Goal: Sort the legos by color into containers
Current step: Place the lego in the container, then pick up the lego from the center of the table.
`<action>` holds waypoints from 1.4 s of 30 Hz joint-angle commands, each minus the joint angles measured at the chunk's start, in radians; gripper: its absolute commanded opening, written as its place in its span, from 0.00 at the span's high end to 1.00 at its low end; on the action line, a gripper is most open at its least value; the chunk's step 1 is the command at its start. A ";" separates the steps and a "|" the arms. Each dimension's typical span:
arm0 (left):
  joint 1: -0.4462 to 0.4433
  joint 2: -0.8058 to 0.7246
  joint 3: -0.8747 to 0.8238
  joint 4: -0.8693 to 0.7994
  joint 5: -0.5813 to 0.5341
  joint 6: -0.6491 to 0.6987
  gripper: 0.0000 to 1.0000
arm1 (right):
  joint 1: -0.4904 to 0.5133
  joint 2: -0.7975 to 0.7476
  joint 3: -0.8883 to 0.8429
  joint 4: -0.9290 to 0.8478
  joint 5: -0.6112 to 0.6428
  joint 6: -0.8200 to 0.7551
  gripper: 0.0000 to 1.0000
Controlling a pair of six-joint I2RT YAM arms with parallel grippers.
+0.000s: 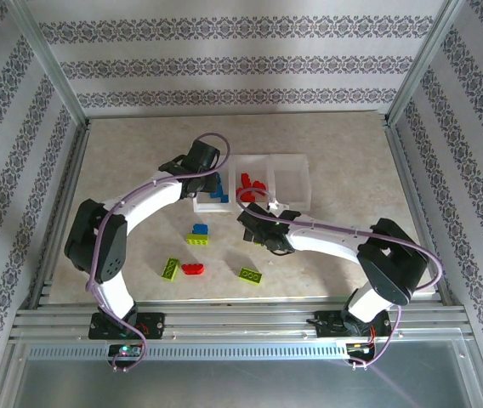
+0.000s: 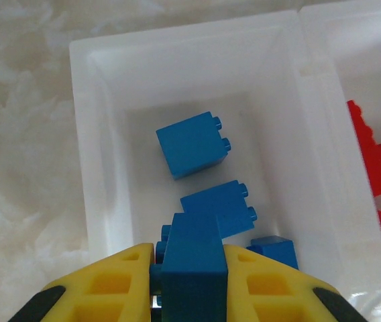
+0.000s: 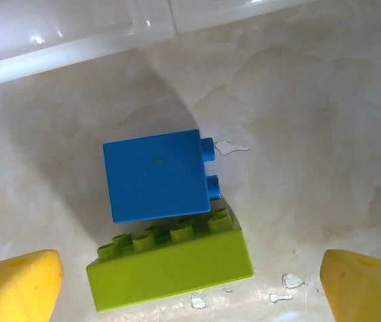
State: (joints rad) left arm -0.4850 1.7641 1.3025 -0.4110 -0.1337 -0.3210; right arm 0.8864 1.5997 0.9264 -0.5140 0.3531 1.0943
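Note:
My left gripper (image 2: 190,258) is shut on a blue lego (image 2: 192,235) and hangs over the left bin (image 2: 100,134) of the containers (image 1: 297,161). Three blue legos (image 2: 192,144) lie in that bin. Red legos (image 1: 250,187) lie in the middle bin. In the top view the left gripper (image 1: 205,172) is at the tray's left end. My right gripper (image 3: 190,278) is open, its yellow fingertips (image 3: 23,282) wide apart above a blue lego (image 3: 155,176) leaning on a lime green lego (image 3: 170,268) on the table. The right gripper (image 1: 252,226) sits just in front of the tray.
Loose on the table in front lie a lime green lego (image 1: 171,269), a red lego (image 1: 193,269) and another lime green lego (image 1: 251,274). The blue and green pair (image 1: 198,235) lies left of the right gripper. The tray's right bin (image 1: 291,178) holds nothing. Metal frame posts border the table.

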 commanded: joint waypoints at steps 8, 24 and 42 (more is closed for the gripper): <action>-0.020 0.028 0.008 -0.033 -0.057 0.005 0.67 | -0.003 0.084 0.015 0.031 -0.002 -0.002 0.02; -0.020 -0.054 -0.008 -0.032 -0.037 -0.018 0.48 | -0.025 0.093 -0.016 0.036 -0.006 0.003 0.09; -0.018 -0.283 -0.154 -0.034 -0.128 -0.071 0.00 | -0.053 0.028 -0.070 0.019 0.024 -0.071 0.19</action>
State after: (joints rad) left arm -0.4915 1.5299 1.1763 -0.4225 -0.2066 -0.3668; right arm 0.8413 1.6421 0.8520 -0.4706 0.3435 1.0664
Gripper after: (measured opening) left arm 0.994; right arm 0.810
